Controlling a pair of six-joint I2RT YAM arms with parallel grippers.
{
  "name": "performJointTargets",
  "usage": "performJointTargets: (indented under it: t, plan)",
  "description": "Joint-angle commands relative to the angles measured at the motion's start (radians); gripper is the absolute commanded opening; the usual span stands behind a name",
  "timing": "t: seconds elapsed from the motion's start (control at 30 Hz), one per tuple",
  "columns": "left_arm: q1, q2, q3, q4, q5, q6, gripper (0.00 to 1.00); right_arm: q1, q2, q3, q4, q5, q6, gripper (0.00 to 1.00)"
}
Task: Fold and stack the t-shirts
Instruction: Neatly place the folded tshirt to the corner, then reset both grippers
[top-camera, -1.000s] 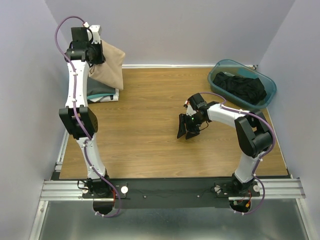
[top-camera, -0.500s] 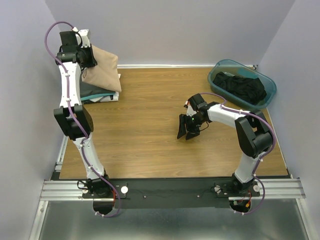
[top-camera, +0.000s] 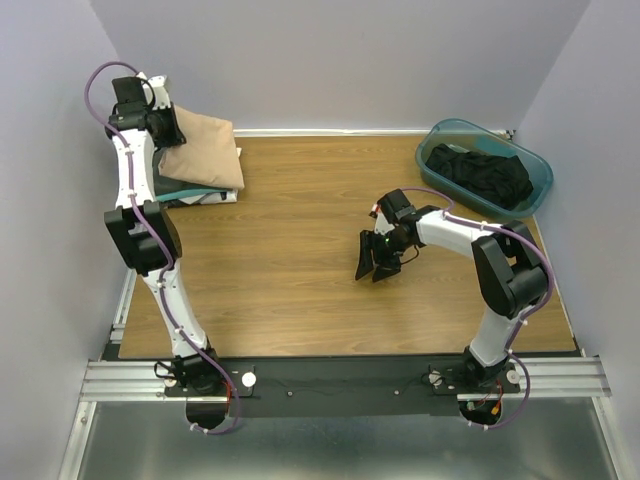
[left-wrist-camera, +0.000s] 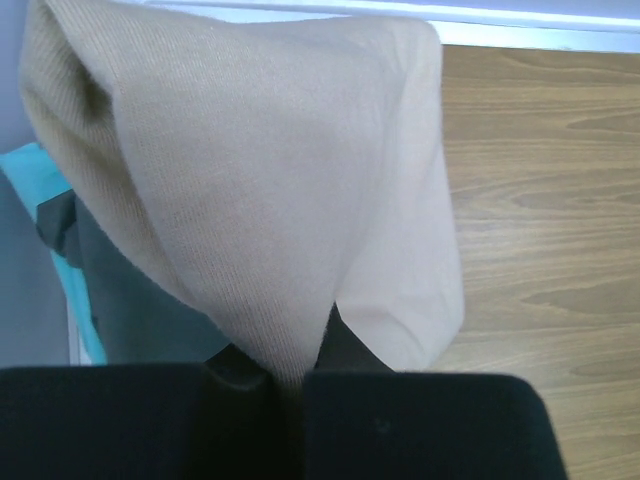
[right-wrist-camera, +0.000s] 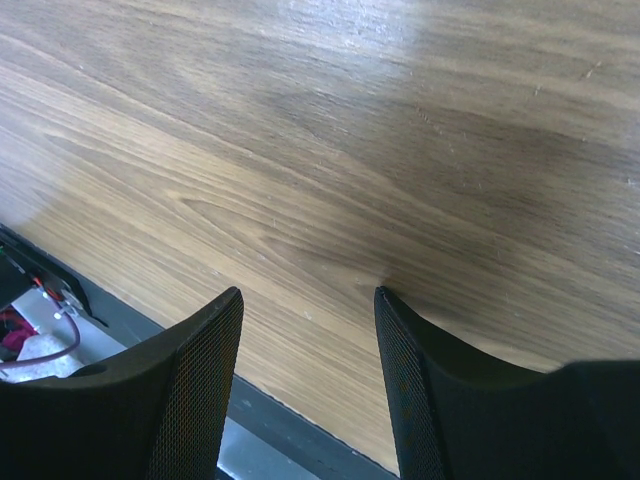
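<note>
Near the middle right, the right gripper (top-camera: 375, 268) hangs just above the wooden table (top-camera: 290, 260), jaws apart and holding nothing. At the far left, the left gripper (top-camera: 165, 128) pinches the tan t-shirt (top-camera: 205, 155), which drapes over the stack of folded t-shirts (top-camera: 192, 192). In the far right corner, black t-shirts (top-camera: 485, 172) lie in the teal tub (top-camera: 541, 186).

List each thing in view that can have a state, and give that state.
tan shirt: folded, pinched at one edge, draped over the pile
left pincer: shut on the tan shirt
pile of shirts: folded, stacked
black clothes: crumpled, unfolded, in the tub
tub: upright, holding clothes
right pincer: open, empty
</note>
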Motion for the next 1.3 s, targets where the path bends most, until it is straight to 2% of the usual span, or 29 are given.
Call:
performJointTargets:
  t: [0.0, 0.17, 0.23, 0.27, 0.33, 0.37, 0.43, 0.47, 0.63, 0.83, 0.9, 1.07, 1.13, 1.27]
  plan:
    - [0.034, 0.020, -0.006, 0.027, 0.013, 0.027, 0.00, 0.005, -0.010, -0.032, -0.017, 0.014, -0.002, 0.63]
    - [0.048, 0.057, -0.006, 0.016, -0.002, 0.037, 0.00, 0.004, -0.012, -0.028, -0.020, 0.009, 0.000, 0.63]
    - [0.052, 0.068, -0.006, 0.010, -0.045, 0.025, 0.04, 0.005, -0.015, -0.023, -0.020, 0.007, 0.003, 0.63]
    - [0.057, 0.077, 0.002, 0.001, -0.070, 0.018, 0.19, 0.005, -0.022, -0.022, -0.020, 0.007, 0.004, 0.63]
    - [0.065, 0.077, 0.002, 0.002, -0.139, -0.007, 0.36, 0.005, -0.035, -0.019, -0.020, 0.009, 0.006, 0.63]
    - [0.074, 0.069, -0.003, 0.014, -0.160, -0.034, 0.48, 0.005, -0.041, -0.016, -0.018, 0.014, 0.006, 0.63]
    - [0.078, 0.049, -0.011, 0.037, -0.215, -0.080, 0.59, 0.005, -0.056, -0.016, -0.018, 0.017, 0.006, 0.65]
    - [0.083, 0.023, -0.030, 0.069, -0.235, -0.103, 0.72, 0.005, -0.064, -0.014, -0.018, 0.018, 0.003, 0.66]
    - [0.080, -0.067, -0.104, 0.152, -0.246, -0.136, 0.74, 0.007, -0.087, -0.017, -0.018, 0.030, -0.009, 0.68]
    - [0.040, -0.228, -0.256, 0.235, -0.349, -0.130, 0.75, 0.007, -0.145, -0.014, -0.015, 0.099, -0.016, 0.68]
    - [0.029, -0.285, -0.362, 0.289, -0.369, -0.143, 0.75, 0.007, -0.165, -0.013, -0.012, 0.127, -0.011, 0.68]
    - [-0.004, -0.551, -0.671, 0.468, -0.400, -0.203, 0.75, 0.007, -0.225, -0.012, 0.002, 0.208, -0.003, 0.68]
    - [-0.027, -0.621, -0.739, 0.498, -0.406, -0.213, 0.75, 0.007, -0.248, -0.016, 0.010, 0.237, 0.001, 0.68]
    - [-0.133, -0.803, -0.949, 0.559, -0.429, -0.210, 0.75, 0.005, -0.291, -0.028, 0.036, 0.331, 0.023, 0.69]
